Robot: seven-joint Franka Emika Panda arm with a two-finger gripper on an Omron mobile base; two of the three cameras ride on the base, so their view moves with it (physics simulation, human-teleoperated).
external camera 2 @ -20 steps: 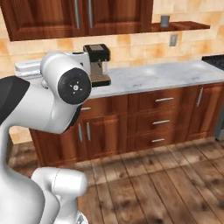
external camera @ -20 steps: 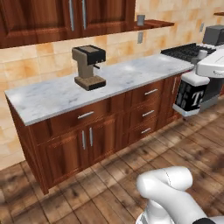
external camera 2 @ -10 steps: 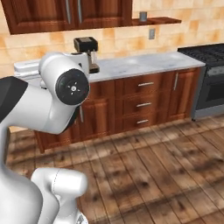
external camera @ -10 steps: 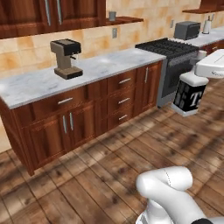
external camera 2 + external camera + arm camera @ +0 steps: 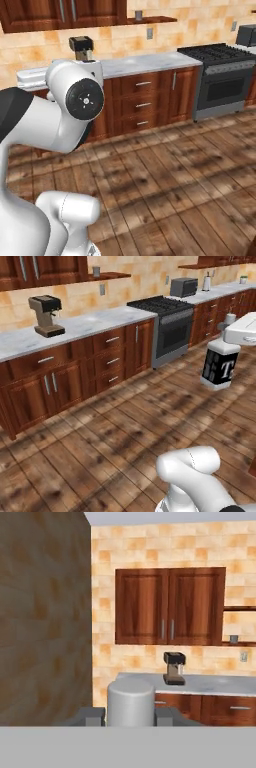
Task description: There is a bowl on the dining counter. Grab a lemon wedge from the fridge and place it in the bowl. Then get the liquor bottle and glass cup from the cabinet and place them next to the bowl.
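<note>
In the left base view, a black-and-white bottle (image 5: 220, 367) with pale lettering is hanging upright under the white hand by the right edge. In the right base view, the white arm (image 5: 60, 120) is blocking the counter (image 5: 145, 62). In the hand view, the gripper (image 5: 130, 714) is pinching a grey cylindrical top (image 5: 131, 702) between its fingers (image 5: 92, 715).

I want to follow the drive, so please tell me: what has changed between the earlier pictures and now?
The base has turned or driven, so the whole scene slid left in both base views: the coffee machine went leftward and the stove and toaster came in. The things themselves did not move. The pincer keeps its hold on the grey cylinder, arm pose unchanged.
</note>
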